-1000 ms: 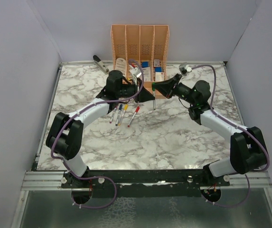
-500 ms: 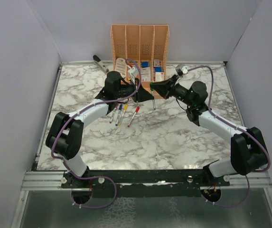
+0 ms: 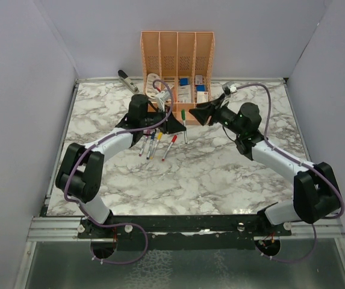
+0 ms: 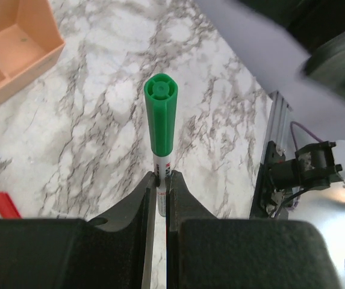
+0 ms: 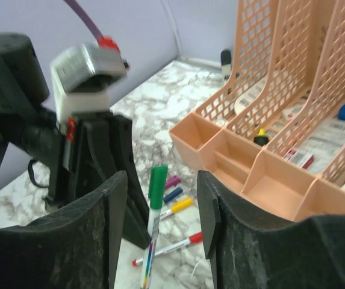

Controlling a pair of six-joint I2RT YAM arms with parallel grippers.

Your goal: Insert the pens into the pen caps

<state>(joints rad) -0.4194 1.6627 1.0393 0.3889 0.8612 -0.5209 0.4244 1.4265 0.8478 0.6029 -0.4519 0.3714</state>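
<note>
One thin silver-grey pen with green plastic cap [image 4: 161, 114], red barrel print unreadable, is held upright, clenched by the left gripper [image 4: 159, 179]; the right gripper [image 5: 159, 195] is parted, near, not touching.

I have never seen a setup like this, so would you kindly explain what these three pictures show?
Two robot arms are bolted at the near edge of a marble table. The wide picture looks down from above; the other two come from a camera on each wrist. The left gripper is shut on a green-capped pen, holding it roughly upright. The right gripper faces it, open and empty. Four more pens lie on the table, in front of a peach organiser.
</note>
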